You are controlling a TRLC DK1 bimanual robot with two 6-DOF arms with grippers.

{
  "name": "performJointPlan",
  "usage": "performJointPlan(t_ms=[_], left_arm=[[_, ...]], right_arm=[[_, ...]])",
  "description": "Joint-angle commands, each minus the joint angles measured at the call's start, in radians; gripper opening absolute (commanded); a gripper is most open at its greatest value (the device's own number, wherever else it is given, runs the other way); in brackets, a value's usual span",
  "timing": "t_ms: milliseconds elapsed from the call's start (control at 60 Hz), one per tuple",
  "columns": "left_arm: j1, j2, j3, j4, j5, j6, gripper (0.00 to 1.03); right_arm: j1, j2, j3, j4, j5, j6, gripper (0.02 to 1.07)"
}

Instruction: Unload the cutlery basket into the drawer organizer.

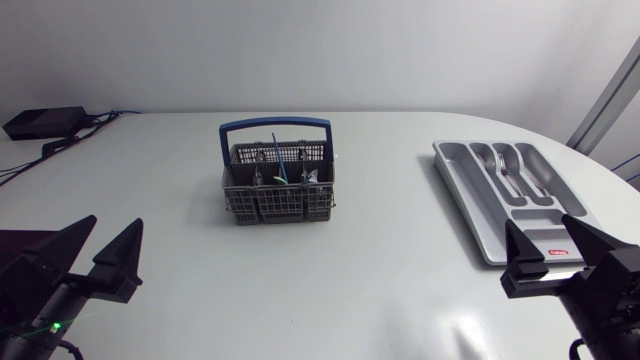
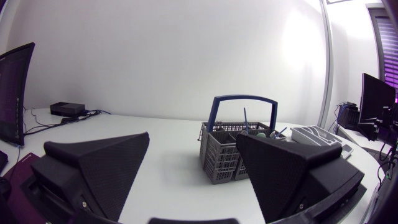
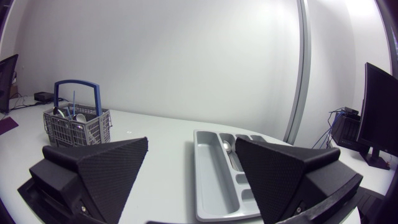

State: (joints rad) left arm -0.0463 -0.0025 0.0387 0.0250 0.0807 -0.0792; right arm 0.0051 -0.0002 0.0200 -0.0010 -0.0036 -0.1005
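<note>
my left hand [image 1: 114, 224] and right hand [image 1: 537, 222] both hang open and empty over the counter [image 1: 350, 280], the basket [image 1: 280, 205] with upright cutlery [image 1: 279, 160] mid-counter, well apart from the organizer [image 1: 468, 195] at my right, which holds a few pieces [image 1: 505, 170].

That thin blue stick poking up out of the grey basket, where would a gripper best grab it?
Probably the blue stick's free upper end, coming down from above: it stands nearly upright above the basket's rim, and mesh walls enclose the rest. Keep clear of the carry handle arching overhead.
</note>
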Motion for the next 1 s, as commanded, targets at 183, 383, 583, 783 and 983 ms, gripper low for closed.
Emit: performJointPlan(t_ms=[183, 383, 583, 783, 983], left_arm=[[-0.007, -0.011, -0.04, -0.01, -0.007, -0.024, 0.99], [0.0, -0.011, -0.037, 0.01, -0.079, -0.096, 0.99], [0.003, 0.042, 0.036, 0.085, -0.079, -0.085, 0.91], [-0.001, 0.305, 0.199, 0.115, -0.078, -0.083, 0.91], [-0.044, 0.519, 0.326, 0.161, -0.078, -0.082, 0.91]], right_arm=[[0.013, -0.006, -0.02, -0.008, -0.001, 0.018, 1.03], [0.019, -0.007, -0.022, 0.007, -0.004, 0.005, 1.03], [0.015, -0.001, -0.012, 0.061, 0.002, 0.005, 1.03], [0.01, 0.094, 0.057, 0.096, 0.004, 0.007, 1.03], [0.018, 0.407, 0.216, 0.165, 0.017, 0.038, 1.03]])
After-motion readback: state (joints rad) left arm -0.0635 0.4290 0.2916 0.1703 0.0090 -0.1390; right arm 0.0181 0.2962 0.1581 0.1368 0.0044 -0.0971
